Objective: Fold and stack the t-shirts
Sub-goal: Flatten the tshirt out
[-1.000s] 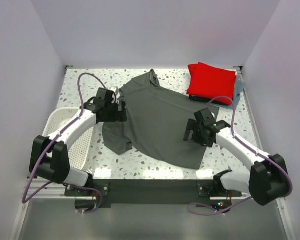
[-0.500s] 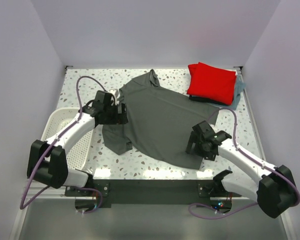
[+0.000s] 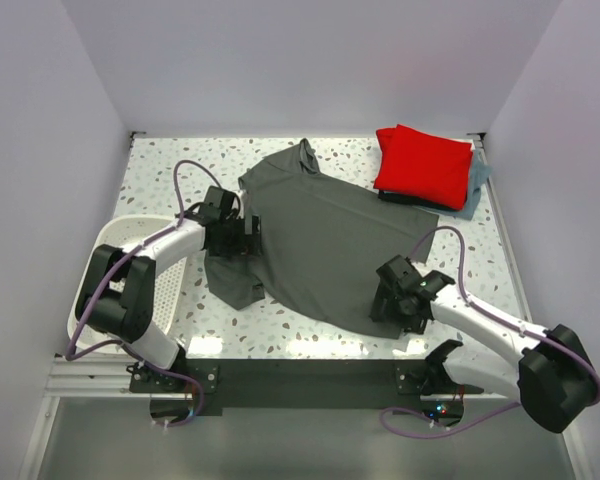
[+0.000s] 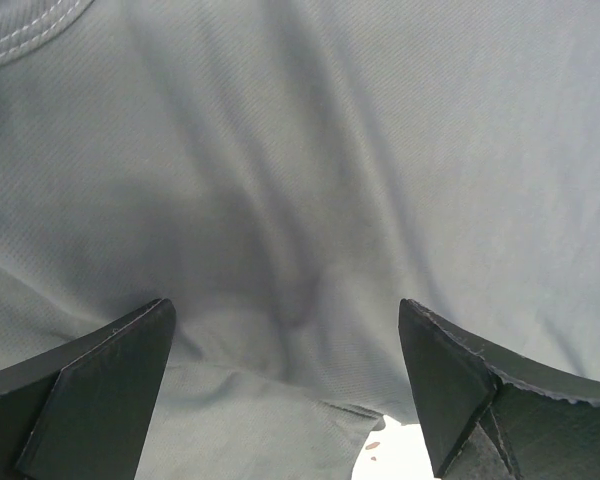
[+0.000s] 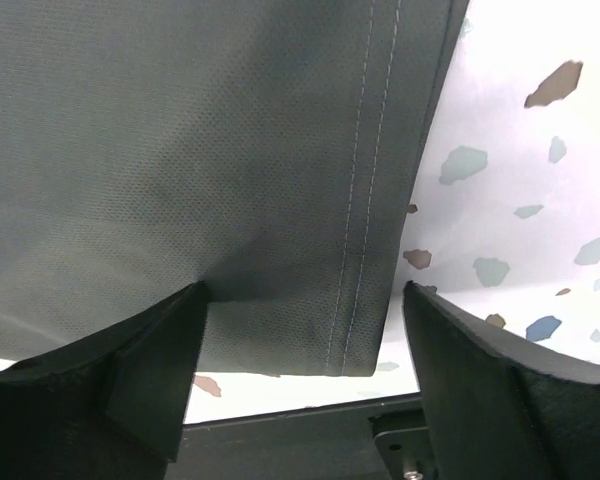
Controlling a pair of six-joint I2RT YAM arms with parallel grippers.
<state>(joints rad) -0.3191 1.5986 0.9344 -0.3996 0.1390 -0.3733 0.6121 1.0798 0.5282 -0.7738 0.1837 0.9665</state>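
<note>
Your white basket point(image 3: 165, 290) sits at the left edge of table point(image 3: 155, 170), left arm lying across it; contents hard to tell. Dark grey t-shirt point(image 3: 330, 240) spread mid-table. Red t-shirt point(image 3: 425, 165) folded atop light blue-grey t-shirt point(image 3: 478, 182), far right corner, well apart. Left gripper point(image 3: 248, 240) low over grey shirt's left side, jaws apart. Right gripper point(image 3: 388, 300) at near-right hem corner, jaws apart, straddling hem.

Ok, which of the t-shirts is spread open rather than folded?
The dark grey t-shirt, lying spread across the middle of the table. The red t-shirt is folded in the far right corner, on top of the light blue-grey t-shirt.
</note>
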